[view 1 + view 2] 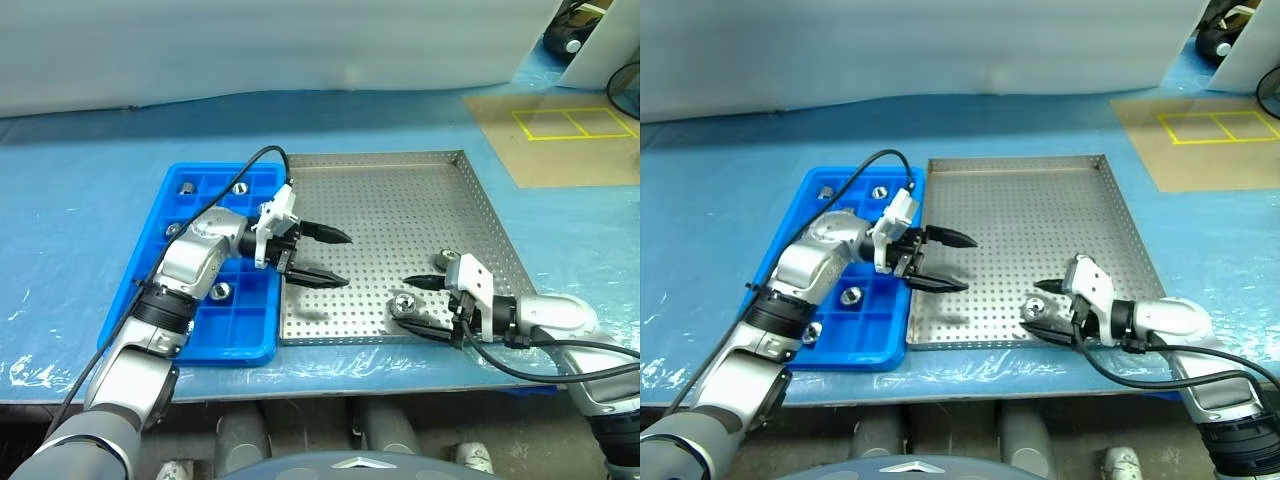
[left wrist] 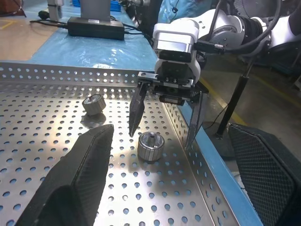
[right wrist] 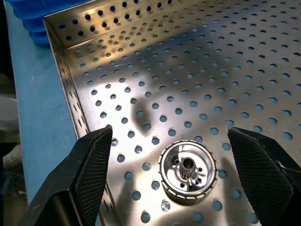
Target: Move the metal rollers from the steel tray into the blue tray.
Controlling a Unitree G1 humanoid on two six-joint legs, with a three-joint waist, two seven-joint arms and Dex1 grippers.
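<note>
Right end effector (image 1: 422,303) sits low at the near edge of the steel tray (image 1: 400,190), fingers spread wide, nothing clamped. One metal roller (image 3: 188,171) lies on the perforated floor right between its fingertips, standing on end with the centre hole facing up, not yet touched as far as I can tell. Looks like it's lined up for a pick.

Second roller (image 2: 94,103) in the steel tray, a bit beyond the right end effector toward the tray's right rim, near its wrist housing in the head views.

Left end effector (image 1: 325,256) hangs over the steel tray's left part, just past the blue tray (image 1: 240,340), pointing across toward the right one. Fingers apart, empty.

Blue tray, behind the left end effector: at least four rollers already in compartments, two in the far row (image 1: 187,187), one under the left forearm's far side (image 1: 172,229), one on the near side (image 1: 220,291). Arm hides some cells, so the count could be higher.

Progress estimate: well past halfway. Two rollers left in the steel tray that I can see. Next up is probably closing on the one between the right fingertips, then carrying it across the tray or handing it off.
</note>
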